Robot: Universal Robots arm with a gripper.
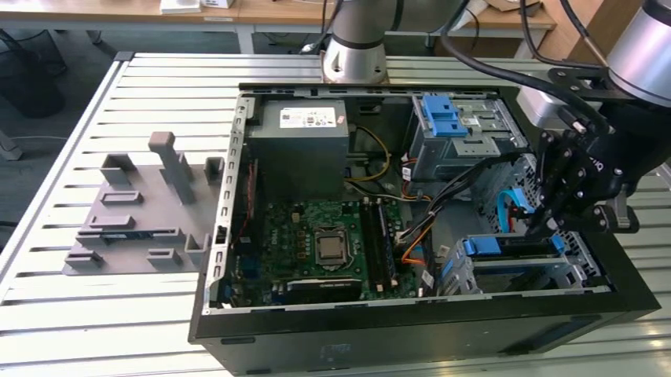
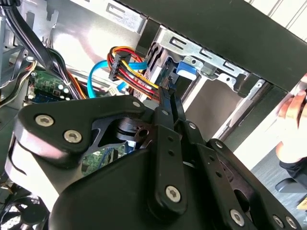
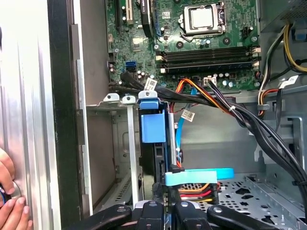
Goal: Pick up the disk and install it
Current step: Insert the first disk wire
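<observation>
The black gripper (image 1: 554, 210) is lowered into the open computer case (image 1: 419, 330), at the side of the case on the exterior view's right. Its jaws stand close together over the rear edge of the disk (image 3: 154, 143), but whether they really clamp it I cannot tell, because the linkage hides the tips.

The disk stands on its edge inside a drive bay (image 3: 120, 143) of thin folded grey sheet metal. In the first wrist view I see its blue plastic bracket as a smooth flat tab, with the dark edge of the drive below it. In the exterior view the same blue bracket (image 1: 511, 245) lies in the bay just under the gripper.

Next to the disk, a bundle of red, yellow and orange wires (image 2: 132, 72) and one flat light-blue cable (image 2: 103, 69) hang; these are clear in the second wrist view.

Farther into the case lies one green motherboard (image 1: 320, 236) with a square metal socket. Behind it stands one grey metal box (image 1: 298, 145) with a small white sticker, and beside that one grey cage (image 1: 467, 129) with a blue latch.

The case rests on a table (image 1: 63, 330) of ribbed aluminium slats. One grey plastic fixture (image 1: 141, 208) with upright posts lies beside the case.

A person's hand (image 3: 9, 201) touches the outer wall of the case in the first wrist view.
</observation>
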